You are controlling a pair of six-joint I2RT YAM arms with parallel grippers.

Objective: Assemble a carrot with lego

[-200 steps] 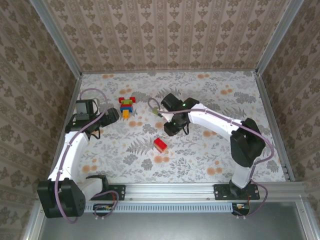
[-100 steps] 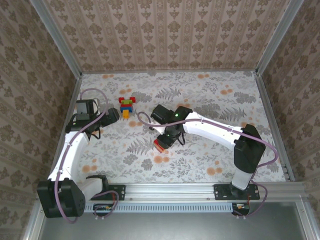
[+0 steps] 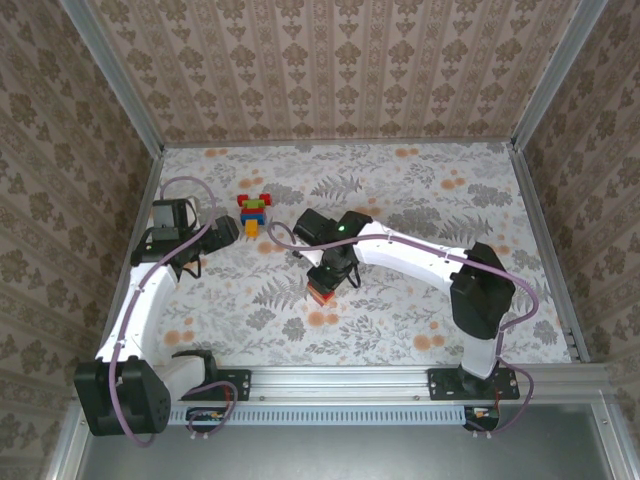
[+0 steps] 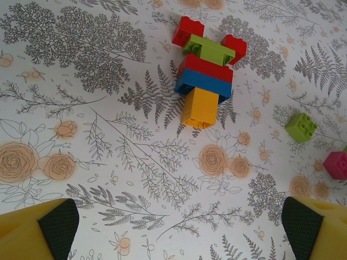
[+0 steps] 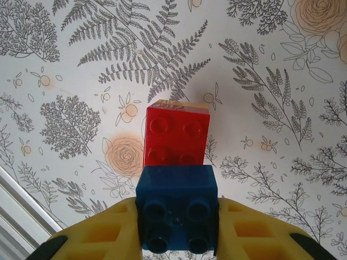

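A partly built lego stack (image 4: 205, 76) of red, light green, blue and orange bricks lies flat on the floral table; it also shows at the back left in the top view (image 3: 253, 210). My left gripper (image 4: 179, 233) hangs open just near of the stack, nothing between its yellow fingers (image 4: 32, 233). My right gripper (image 5: 177, 216) is shut on a blue brick (image 5: 177, 208), studs facing the camera. The blue brick sits over the near end of a red brick (image 5: 176, 142) resting on the table. From above, the right gripper (image 3: 326, 276) covers most of that red brick (image 3: 318, 293).
A loose light green brick (image 4: 301, 127) and a magenta brick (image 4: 337, 164) lie to the right of the stack. Patterned walls enclose the table (image 3: 420, 310) on three sides, with an aluminium rail (image 3: 340, 378) along the near edge.
My right arm has swung left and toward the near edge, bringing the blue brick over the red brick. The left arm and the stack have not moved.
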